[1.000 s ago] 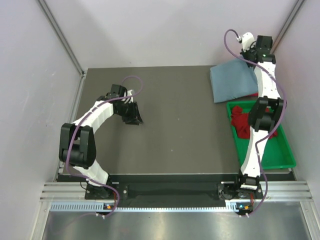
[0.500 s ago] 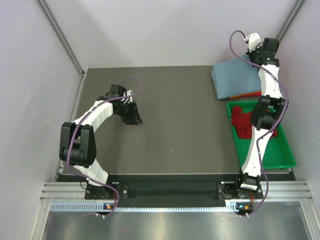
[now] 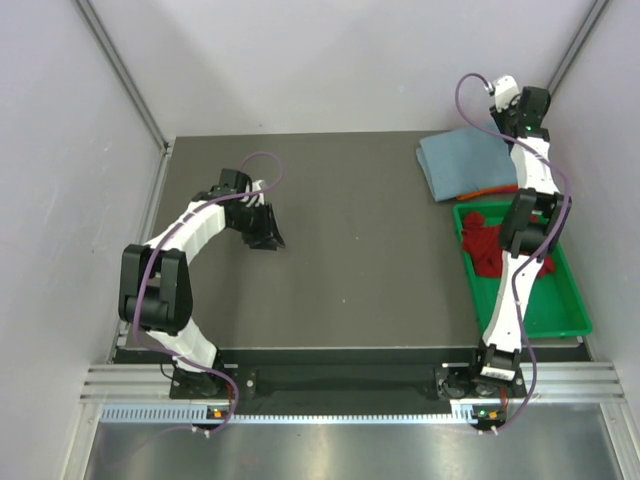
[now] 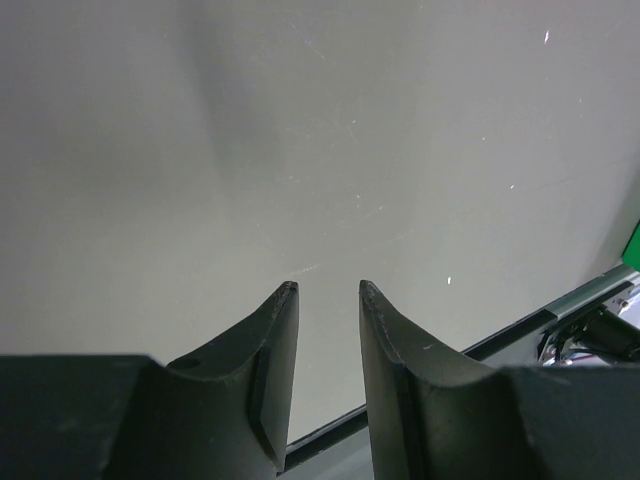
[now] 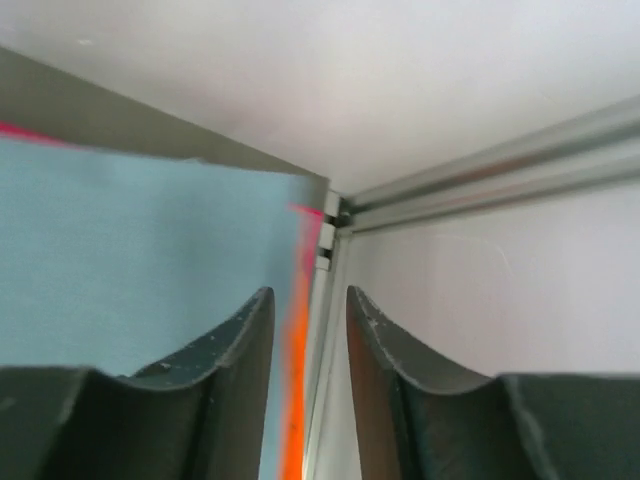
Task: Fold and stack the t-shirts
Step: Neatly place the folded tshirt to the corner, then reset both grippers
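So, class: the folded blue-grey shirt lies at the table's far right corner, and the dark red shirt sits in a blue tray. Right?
No: the tray is green, not blue, as the top view shows. The blue-grey shirt and dark red shirt are as you said.

The right gripper (image 5: 308,292) has parted its fingers (image 5: 238,350), dropping the blue-grey shirt (image 3: 465,165) onto the orange shirt (image 3: 497,189).

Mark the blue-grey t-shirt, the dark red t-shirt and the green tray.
blue-grey t-shirt (image 3: 463,162), top external view, middle of its folded upper face.
dark red t-shirt (image 3: 483,246), top external view, crumpled bulk in the tray's far left part.
green tray (image 3: 556,305), top external view, bare floor near its right wall.
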You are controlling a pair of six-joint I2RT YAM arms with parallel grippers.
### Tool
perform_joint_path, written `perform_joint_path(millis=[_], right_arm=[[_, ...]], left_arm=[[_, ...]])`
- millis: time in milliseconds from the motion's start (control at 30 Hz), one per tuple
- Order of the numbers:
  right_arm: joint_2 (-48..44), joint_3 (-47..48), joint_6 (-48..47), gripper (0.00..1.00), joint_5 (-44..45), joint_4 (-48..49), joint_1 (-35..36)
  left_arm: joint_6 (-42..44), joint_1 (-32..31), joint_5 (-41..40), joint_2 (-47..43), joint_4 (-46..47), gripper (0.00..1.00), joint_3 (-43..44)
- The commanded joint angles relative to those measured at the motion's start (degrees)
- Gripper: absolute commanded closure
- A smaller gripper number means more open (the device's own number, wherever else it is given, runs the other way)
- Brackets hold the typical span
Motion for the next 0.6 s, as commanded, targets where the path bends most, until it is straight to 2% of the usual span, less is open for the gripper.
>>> perform_joint_path(millis=[0,67,100,133,200,267,367,400,500,567], right_arm=[[-3.9,-1.7,1.2,0.63,4.8,9.4,-1.5],[-5.7,-2.1,2.5,0.61,7.9,10.2,-1.4],[-6.4,-2.4,4.4,0.5,9.3,10.1,-1.2],[-7.3,-2.7,5.4,0.46,10.3,10.2,-1.1],[-10.5,-4.4,10.2,0.4,14.0,10.2,-0.5],[-14.1,-6.2,14.4,0.4,14.8,8.5,0.2],[-17.8,-10.2,22.9,0.52,12.2,4.6,0.8],[-20.7,-12.9,26.6,0.61,11.6,3.7,1.0],[-27.5,-19.2,34.6,0.68,12.2,0.1,1.8],[-33.5,-22.3,39.3,0.68,12.6,-3.8,2.5]], left_arm=[[-0.3,0.4,0.8,-0.4,1.4,0.64,0.9],[-0.3,0.5,0.9,-0.6,1.7,0.64,0.9],[-0.3,0.5,0.9,-0.7,1.7,0.64,0.9],[-0.4,0.5,1.0,-0.8,1.8,0.64,0.9],[-0.5,0.7,1.7,-1.0,1.9,0.64,1.0],[-0.8,0.9,3.2,-1.5,2.7,0.64,0.8],[-0.9,1.4,5.2,-2.2,2.8,0.63,1.0],[-0.8,1.7,5.3,-2.9,2.9,0.63,0.9],[-0.8,2.2,6.5,-4.5,4.4,0.63,-0.1],[-1.0,2.3,8.1,-5.4,5.6,0.63,-0.6]])
